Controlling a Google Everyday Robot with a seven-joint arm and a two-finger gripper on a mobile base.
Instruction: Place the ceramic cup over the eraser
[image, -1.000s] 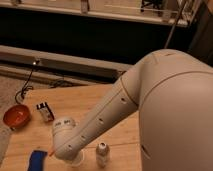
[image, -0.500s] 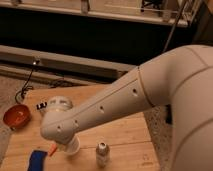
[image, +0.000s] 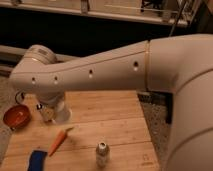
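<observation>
My gripper (image: 55, 107) hangs under the big white arm at the table's left, mostly hidden by the wrist. It is shut on the white ceramic cup (image: 63, 114), which it holds over the wood. The eraser (image: 46, 115), a small dark block with pale marks, lies just left of the cup, partly covered by the gripper. I cannot tell whether the cup touches the eraser.
A red-orange bowl (image: 16, 116) sits at the left edge of the wooden table (image: 115, 120). An orange carrot (image: 60, 140) lies in front of the cup, a blue cloth (image: 36, 160) at the front left, and a metal can (image: 102, 153) at the front middle.
The arm has swung back and to the left, carrying the cup from near the blue cloth up towards the eraser. The carrot has come into view.
</observation>
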